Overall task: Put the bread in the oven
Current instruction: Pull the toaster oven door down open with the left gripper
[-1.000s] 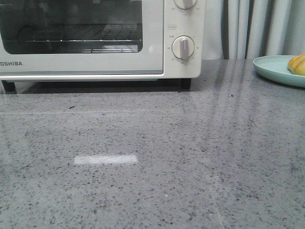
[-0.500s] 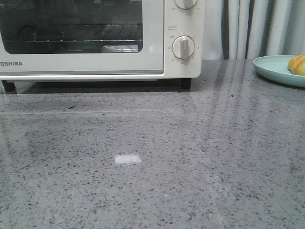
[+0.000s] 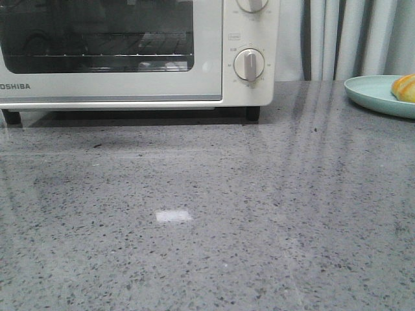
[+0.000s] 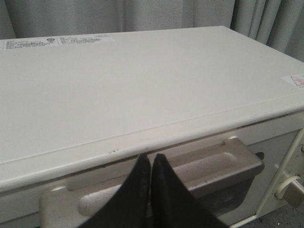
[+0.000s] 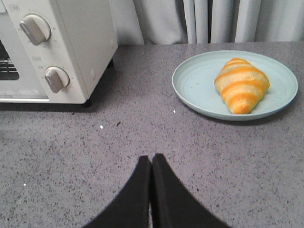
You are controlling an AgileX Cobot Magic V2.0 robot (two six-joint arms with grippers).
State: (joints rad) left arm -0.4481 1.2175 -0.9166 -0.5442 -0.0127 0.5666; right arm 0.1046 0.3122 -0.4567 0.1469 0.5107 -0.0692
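The oven door is shut and must be pulled down first by its handle. The bread lies on the plate. Both grippers, left and right, have fingers pressed together, empty.

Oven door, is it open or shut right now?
Shut. The door stands upright, flush with the oven front, and its handle sits just under the top edge.
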